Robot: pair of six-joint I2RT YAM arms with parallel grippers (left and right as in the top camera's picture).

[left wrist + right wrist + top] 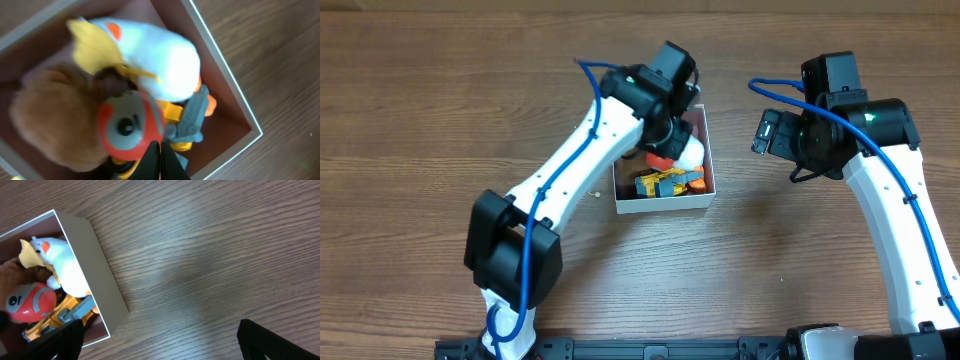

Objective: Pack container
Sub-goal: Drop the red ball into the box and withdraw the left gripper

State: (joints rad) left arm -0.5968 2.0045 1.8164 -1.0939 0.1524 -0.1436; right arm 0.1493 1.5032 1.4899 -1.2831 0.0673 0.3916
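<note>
The container (665,206) is a square white-walled box with a dusty-pink inside, at the table's middle. It holds a white duck plush (155,60), a brown plush (55,120), a round red toy (127,125) and a yellow and grey toy vehicle (189,119). My left gripper (160,162) is shut and hangs over the box, its tips just above the red toy, holding nothing that I can see. In the overhead view the left gripper (663,140) covers the box's back half. My right gripper (160,345) is open and empty over bare wood, right of the container (100,270).
The wooden table (420,120) spreads on all sides of the box. The right gripper (763,133) sits a little right of the box's far right corner. The container's rim (227,80) runs diagonally through the left wrist view.
</note>
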